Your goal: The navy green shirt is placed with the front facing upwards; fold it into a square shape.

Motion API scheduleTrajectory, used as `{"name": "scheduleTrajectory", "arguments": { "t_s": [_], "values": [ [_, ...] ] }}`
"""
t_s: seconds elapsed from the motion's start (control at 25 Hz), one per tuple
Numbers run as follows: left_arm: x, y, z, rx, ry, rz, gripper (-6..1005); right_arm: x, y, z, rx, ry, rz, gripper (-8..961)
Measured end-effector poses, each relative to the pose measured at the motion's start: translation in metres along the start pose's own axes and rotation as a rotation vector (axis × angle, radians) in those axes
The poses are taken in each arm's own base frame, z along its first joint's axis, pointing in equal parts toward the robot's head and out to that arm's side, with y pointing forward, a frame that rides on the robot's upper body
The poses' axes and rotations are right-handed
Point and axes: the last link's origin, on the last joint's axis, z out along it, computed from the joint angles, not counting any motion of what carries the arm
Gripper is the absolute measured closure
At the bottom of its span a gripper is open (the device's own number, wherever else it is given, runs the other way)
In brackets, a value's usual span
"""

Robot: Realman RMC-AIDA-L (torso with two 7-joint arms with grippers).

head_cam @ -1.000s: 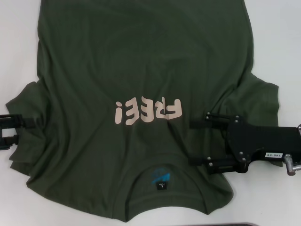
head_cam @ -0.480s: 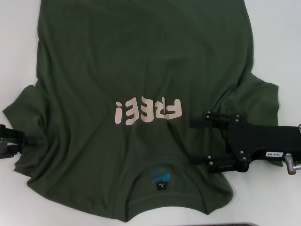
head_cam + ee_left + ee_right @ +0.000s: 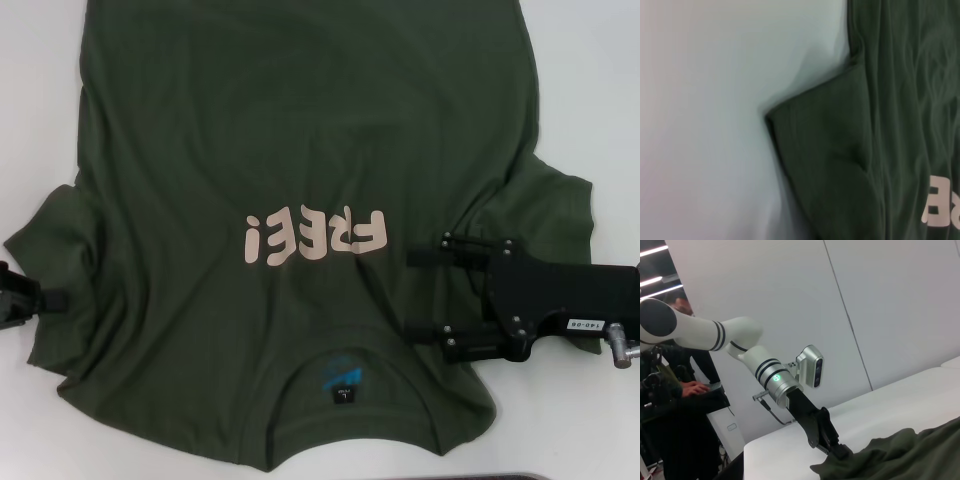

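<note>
White table (image 3: 600, 100) bears navy green shirt (image 3: 300, 150) between left gripper (image 3: 40, 298) and right gripper (image 3: 420, 293).

Navy green shirt (image 3: 300, 150) spread flat, front up, collar nearest robot. Pale pink "FREE!" lettering (image 3: 313, 238) seen upside down at chest. Blue print and small black tag seen inside collar. Both short sleeves spread outward, fabric lightly wrinkled.

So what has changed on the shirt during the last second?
The left gripper, at the sleeve edge of the navy green shirt, has closed on the fabric. The right gripper has stayed open over the other shoulder.
</note>
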Motion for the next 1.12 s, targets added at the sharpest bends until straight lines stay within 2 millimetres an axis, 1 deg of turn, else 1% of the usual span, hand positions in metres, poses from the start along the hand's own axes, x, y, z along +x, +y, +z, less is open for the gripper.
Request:
{"name": "scheduleTrajectory", "arguments": {
  "t_s": [0.2, 0.48, 0.6, 0.84, 1.12],
  "values": [
    [0.006, -0.001, -0.012, -0.015, 0.06, -0.011, 972, 0.0, 0.0, 0.0, 0.001, 0.0, 0.0, 38],
    [0.016, -0.007, -0.037, -0.018, 0.173, -0.027, 972, 0.0, -0.001, 0.0, 0.005, 0.0, 0.0, 38],
    [0.018, -0.008, -0.045, -0.017, 0.191, -0.031, 973, 0.0, -0.001, -0.001, 0.01, -0.004, 0.0, 38],
    [0.017, -0.01, -0.052, -0.019, 0.2, -0.034, 973, -0.001, -0.001, -0.001, 0.015, -0.01, -0.001, 38],
    [0.015, -0.01, -0.069, -0.025, 0.233, -0.036, 972, -0.002, -0.002, -0.002, 0.019, -0.015, -0.001, 38]
  ]
}}
